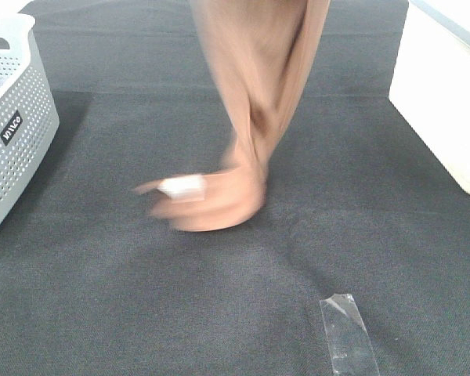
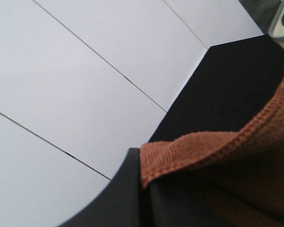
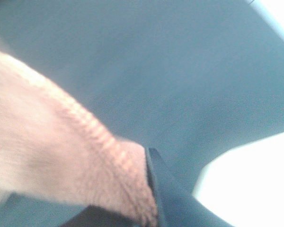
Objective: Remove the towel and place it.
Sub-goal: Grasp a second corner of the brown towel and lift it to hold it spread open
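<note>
The reddish-brown towel point(image 1: 254, 94) hangs from above the frame in the exterior view, blurred. Its lower end is bunched on the dark table, with the small white tag point(image 1: 182, 186) showing there. Neither gripper shows in that view. In the left wrist view my left gripper point(image 2: 144, 189) is shut on a stitched hem of the towel point(image 2: 217, 146), high above the table. In the right wrist view my right gripper point(image 3: 149, 208) is shut on another part of the towel point(image 3: 61, 156), which looks pale and blurred.
A white perforated basket point(image 1: 12, 117) stands at the left edge of the dark grey table point(image 1: 102, 274). A white box point(image 1: 446, 102) stands at the right. A strip of clear tape point(image 1: 346, 333) lies near the front. White floor point(image 2: 85, 71) lies beyond the table's edge.
</note>
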Motion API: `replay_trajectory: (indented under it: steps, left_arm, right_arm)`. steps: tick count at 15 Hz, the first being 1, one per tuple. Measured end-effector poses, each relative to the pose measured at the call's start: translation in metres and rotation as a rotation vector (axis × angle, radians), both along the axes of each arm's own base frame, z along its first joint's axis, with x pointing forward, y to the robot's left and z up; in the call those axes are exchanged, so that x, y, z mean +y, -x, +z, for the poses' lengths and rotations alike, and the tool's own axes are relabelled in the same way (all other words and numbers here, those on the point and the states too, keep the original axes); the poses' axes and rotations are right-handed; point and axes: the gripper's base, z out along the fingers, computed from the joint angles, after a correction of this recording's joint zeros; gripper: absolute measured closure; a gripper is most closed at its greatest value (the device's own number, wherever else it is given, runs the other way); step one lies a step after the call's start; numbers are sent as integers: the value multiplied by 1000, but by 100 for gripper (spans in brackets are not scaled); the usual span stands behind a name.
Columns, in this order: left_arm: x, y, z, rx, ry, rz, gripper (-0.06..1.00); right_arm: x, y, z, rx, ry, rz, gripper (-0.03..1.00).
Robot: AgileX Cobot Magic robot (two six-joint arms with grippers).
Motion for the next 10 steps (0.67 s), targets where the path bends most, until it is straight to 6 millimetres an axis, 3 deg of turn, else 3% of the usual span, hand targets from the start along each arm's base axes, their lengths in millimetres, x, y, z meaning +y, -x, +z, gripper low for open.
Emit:
replay_trajectory:
  steps: [2,3,6,9,10]
  left_arm:
    - [12,-12,4,-82,39,20,94]
    - [12,-12,4,-82,39,20,94]
    - [29,-25,15,-261,113,25,94]
    - [49,-43,16,-403,157,46,94]
    - [53,-52,10,-431,166,47,94]
  right_arm:
    - [5,-14,22,-198,-42,12,97]
    - [5,-14,22,-198,-42,12,97]
    - [12,-23,50,-469,-133,58,97]
    - [15,-24,58,-577,-82,117,97]
    - [17,-29,53,-584,-40,138,97]
